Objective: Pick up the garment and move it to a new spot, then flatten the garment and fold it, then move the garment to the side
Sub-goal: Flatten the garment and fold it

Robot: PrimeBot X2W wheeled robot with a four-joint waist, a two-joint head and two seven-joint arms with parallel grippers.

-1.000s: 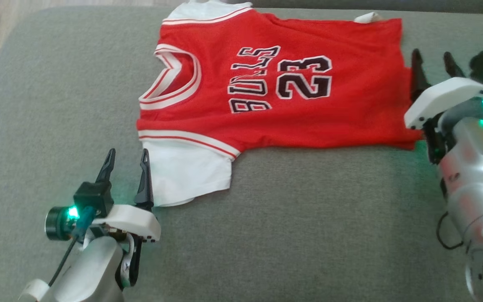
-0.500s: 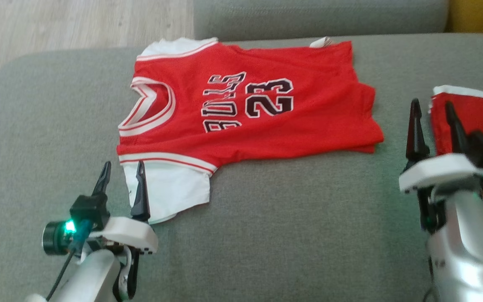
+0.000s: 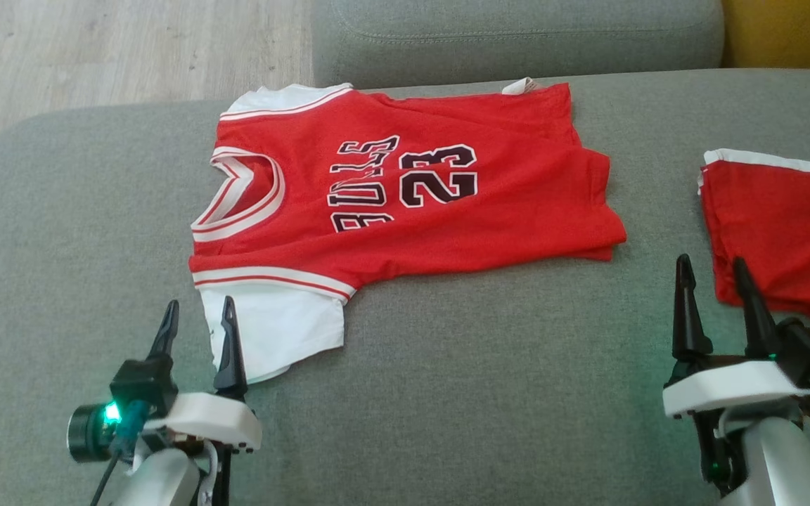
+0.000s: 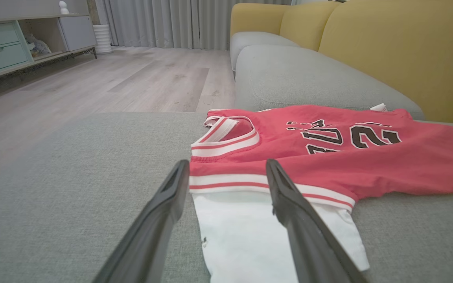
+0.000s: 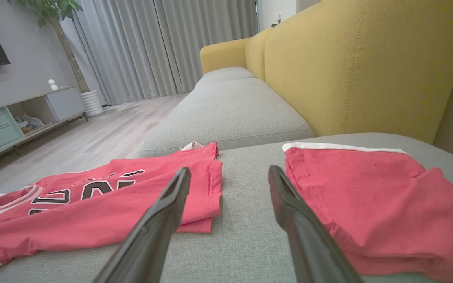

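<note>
**Jersey long axis runs left to right; left gripper is nearer.**
The jersey lies mid-cushion, collar toward the left edge. The left gripper, wide and empty, brackets the near white sleeve. The right gripper, wide and empty, stands off the jersey's right end beside red shorts. Open cushion runs along the near edge.

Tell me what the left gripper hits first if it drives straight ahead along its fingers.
Probably the white sleeve of the red basketball jersey on the grey fabric cushion, right at the open left gripper's fingertips; its height above the cloth is unclear.
</note>
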